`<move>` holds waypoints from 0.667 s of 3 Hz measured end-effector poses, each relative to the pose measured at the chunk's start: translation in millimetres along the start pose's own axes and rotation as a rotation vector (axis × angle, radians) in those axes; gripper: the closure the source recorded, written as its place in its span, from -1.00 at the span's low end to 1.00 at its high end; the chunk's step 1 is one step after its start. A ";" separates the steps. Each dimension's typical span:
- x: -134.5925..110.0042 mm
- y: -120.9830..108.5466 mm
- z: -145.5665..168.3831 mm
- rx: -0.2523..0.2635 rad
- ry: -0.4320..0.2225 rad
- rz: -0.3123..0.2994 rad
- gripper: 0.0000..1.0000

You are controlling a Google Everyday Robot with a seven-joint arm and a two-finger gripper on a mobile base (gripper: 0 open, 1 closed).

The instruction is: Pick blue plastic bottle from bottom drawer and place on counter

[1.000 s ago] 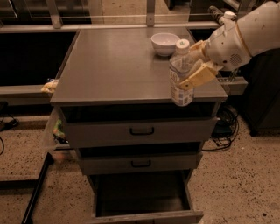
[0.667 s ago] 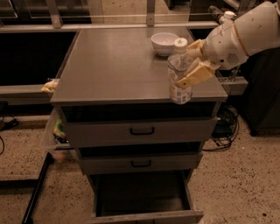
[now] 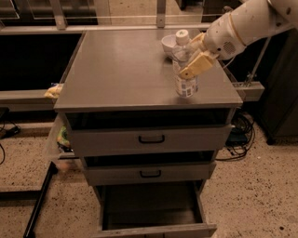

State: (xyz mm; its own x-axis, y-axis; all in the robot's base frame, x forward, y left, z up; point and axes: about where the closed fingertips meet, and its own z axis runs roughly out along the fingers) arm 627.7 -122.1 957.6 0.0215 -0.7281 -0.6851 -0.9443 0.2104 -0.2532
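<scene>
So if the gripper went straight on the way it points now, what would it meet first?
Probably the counter. The gripper, shut on the blue plastic bottle near the front edge, angles down toward the bare metal top. Depth is unclear.

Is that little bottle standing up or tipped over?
Upright: the blue plastic bottle is cap-up, base at the counter, the gripper clamped around its middle.

Floor [image 3: 260, 195]: speckled terrazzo, beige. Rear: pale metal rail [image 3: 42, 29] w/ uprights [image 3: 58, 11]. L side: low grey ledge [image 3: 23, 96] under dark recess. Black cables [image 3: 240, 132] on floor, R. Dark cabinet [image 3: 284, 102] far R. Light dim, warm. Gripper [image 3: 193, 60] upper R, clasping blue plastic bottle [image 3: 186, 81].
</scene>
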 end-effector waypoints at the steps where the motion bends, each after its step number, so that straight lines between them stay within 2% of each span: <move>1: 3.7 -30.8 14.4 0.017 0.010 0.029 1.00; 2: 8.3 -51.0 27.4 0.033 0.003 0.056 1.00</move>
State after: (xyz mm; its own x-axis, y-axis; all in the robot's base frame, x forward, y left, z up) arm 685.1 -121.0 946.0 -0.0323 -0.7161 -0.6972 -0.9326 0.2725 -0.2367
